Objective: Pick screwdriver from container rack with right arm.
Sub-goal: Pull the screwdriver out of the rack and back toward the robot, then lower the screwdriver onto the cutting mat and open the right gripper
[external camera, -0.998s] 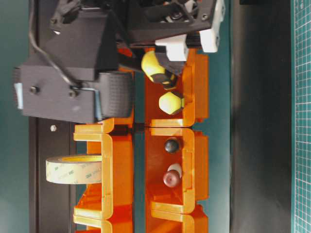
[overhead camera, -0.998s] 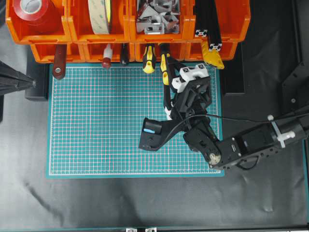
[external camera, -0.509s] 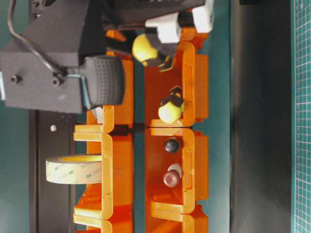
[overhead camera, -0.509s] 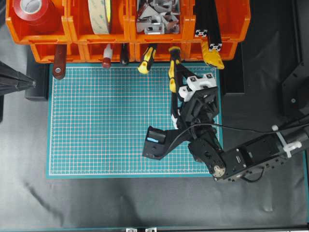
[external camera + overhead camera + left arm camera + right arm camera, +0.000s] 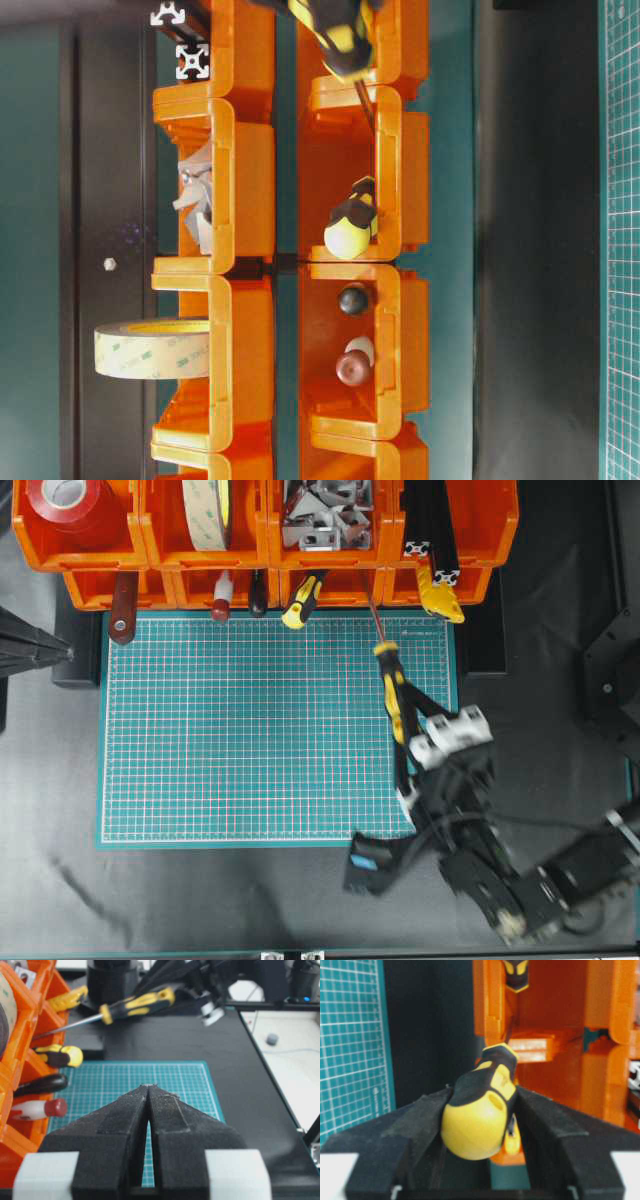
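You see the long yellow-and-black-handled screwdriver (image 5: 392,687) clamped by its handle in the right arm's black two-fingered tool (image 5: 408,730), its thin silver shaft slanting toward the bright orange plastic container rack (image 5: 330,585) along the tabletop's far edge.

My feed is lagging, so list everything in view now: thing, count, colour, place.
screwdriver: 1, yellow-black, over the mat's right side, held by the right fingers
rack: 1, orange, along the top edge
second screwdriver: 1, yellow-black, front-row bin
red tape: 1, top-left bin
tan tape: 1, next bin
metal brackets: several, grey, third bin
black profiles: 2, right bin
dark-handled tools: 2, front row
mat: 1, green, centre
left fingers: shut, idle
right fingers: shut on the handle
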### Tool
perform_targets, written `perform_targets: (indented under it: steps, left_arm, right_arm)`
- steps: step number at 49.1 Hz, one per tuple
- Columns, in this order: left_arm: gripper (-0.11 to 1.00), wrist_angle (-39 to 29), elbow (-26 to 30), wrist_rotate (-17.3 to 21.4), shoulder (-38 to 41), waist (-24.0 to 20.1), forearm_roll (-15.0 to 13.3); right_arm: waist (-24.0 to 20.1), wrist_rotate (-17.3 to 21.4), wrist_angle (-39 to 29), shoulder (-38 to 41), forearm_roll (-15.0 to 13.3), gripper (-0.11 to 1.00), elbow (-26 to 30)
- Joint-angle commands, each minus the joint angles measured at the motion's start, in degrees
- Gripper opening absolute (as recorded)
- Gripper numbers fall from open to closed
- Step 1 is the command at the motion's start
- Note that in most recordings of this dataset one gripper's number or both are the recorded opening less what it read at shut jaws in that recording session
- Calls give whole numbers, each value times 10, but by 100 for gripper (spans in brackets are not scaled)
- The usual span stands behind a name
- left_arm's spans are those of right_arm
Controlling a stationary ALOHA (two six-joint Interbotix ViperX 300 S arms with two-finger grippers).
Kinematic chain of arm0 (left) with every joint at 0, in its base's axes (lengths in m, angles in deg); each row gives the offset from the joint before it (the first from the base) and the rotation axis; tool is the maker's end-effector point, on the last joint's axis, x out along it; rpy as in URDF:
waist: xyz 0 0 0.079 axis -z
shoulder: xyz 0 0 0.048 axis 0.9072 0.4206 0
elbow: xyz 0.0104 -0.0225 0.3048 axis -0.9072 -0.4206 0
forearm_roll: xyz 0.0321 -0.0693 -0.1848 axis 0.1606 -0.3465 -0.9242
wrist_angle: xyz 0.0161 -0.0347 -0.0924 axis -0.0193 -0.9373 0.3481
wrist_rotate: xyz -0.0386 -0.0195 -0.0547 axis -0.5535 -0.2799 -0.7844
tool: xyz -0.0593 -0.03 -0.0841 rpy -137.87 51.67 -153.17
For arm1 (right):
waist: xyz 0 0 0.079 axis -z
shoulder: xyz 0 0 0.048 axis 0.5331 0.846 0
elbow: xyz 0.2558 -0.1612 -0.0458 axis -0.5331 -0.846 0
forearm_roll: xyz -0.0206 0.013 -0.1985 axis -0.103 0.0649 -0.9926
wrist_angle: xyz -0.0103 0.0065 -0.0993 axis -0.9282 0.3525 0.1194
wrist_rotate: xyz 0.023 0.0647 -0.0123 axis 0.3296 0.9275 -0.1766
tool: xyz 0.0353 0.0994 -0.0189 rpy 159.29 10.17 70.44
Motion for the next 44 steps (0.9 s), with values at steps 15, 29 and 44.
perform_targets:
  steps: [15, 29, 44]
  left_arm:
    - [0, 2, 7, -2, 2, 1, 2]
    - [0, -13, 9, -2, -11, -3, 2]
    - [0, -13, 13, -2, -26, -2, 3]
  right_arm:
    - [-102, -97, -87, 18, -4, 40, 127]
    - [-123, -258, -90, 69, -9, 40, 243]
    - [-105, -254, 16, 67, -4, 40, 178]
